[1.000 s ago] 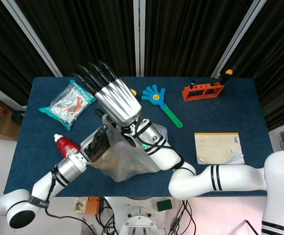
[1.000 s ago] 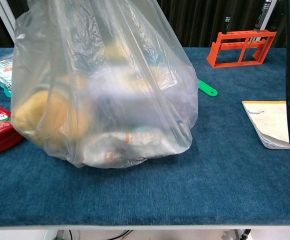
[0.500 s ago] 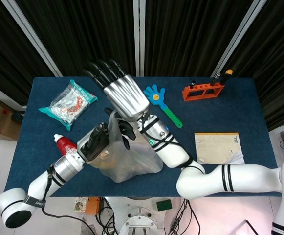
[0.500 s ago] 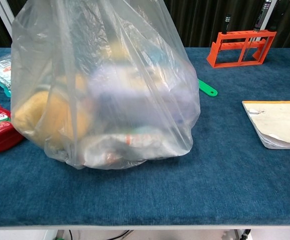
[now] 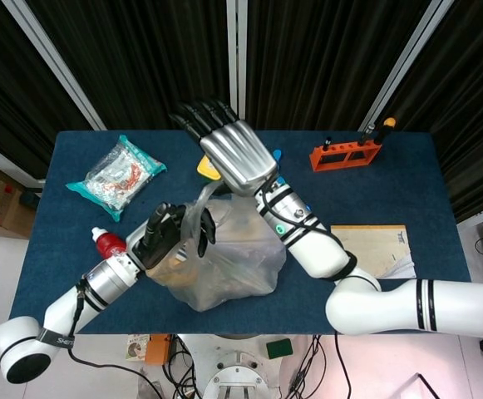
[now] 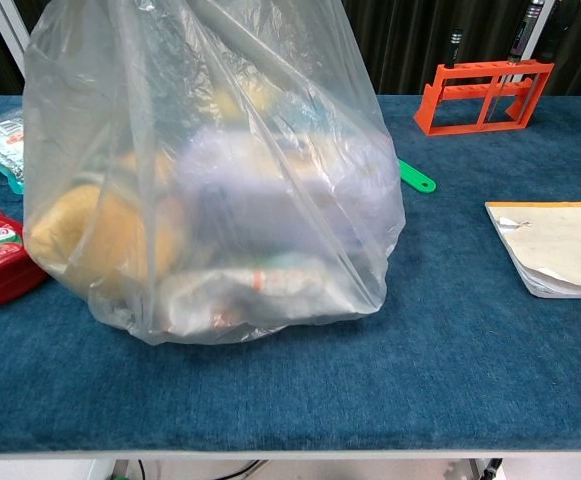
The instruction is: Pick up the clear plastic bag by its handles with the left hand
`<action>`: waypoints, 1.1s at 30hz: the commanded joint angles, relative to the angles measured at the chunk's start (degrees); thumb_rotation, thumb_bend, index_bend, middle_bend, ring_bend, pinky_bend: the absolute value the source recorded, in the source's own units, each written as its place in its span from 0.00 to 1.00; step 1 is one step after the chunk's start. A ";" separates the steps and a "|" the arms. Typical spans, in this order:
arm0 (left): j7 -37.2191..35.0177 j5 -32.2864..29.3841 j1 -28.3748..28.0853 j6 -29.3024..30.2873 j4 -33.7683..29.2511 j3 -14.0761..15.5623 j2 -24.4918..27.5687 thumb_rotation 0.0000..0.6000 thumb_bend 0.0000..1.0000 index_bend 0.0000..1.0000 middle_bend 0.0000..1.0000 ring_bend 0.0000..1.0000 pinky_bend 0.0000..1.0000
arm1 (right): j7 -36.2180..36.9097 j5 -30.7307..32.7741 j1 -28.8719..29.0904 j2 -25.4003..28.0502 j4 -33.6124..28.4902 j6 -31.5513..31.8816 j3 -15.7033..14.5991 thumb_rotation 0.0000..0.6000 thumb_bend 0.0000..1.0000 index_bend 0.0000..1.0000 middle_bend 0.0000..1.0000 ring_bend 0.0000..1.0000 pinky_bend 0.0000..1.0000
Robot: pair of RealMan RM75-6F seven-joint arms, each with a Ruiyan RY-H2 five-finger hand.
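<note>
One clear plastic bag (image 5: pixel 224 262) sits on the blue table (image 5: pixel 374 183), just right of a red bottle (image 5: pixel 108 243). The left hand (image 5: pixel 170 233) grips its handles (image 5: pixel 198 208); above it, the right hand (image 5: pixel 229 150) hovers, fingers straight and together, with part of the bag caught at its thumb

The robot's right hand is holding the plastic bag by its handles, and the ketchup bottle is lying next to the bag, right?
Not quite: the left hand grips the bag handles, as the head view shows. The right hand hovers open above. The ketchup bottle does lie beside the bag.
</note>
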 commanded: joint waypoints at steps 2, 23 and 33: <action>-1.91 -0.39 0.09 0.56 0.15 -0.58 0.28 0.17 0.03 0.49 0.55 0.49 0.63 | 3.09 0.70 -0.84 3.49 -1.37 -3.81 -0.38 1.00 0.10 0.00 0.00 0.00 0.00; -5.59 -6.70 0.86 2.84 -0.35 -4.42 1.45 0.16 0.03 0.43 0.47 0.46 0.60 | 25.37 -8.98 -9.66 11.68 -6.29 -7.34 2.55 1.00 0.10 0.00 0.00 0.00 0.00; -3.35 -7.89 0.20 2.19 -2.67 -5.81 1.25 0.17 0.03 0.31 0.39 0.41 0.58 | 34.84 -17.93 -17.57 16.30 -8.49 -3.23 4.58 1.00 0.10 0.00 0.00 0.00 0.00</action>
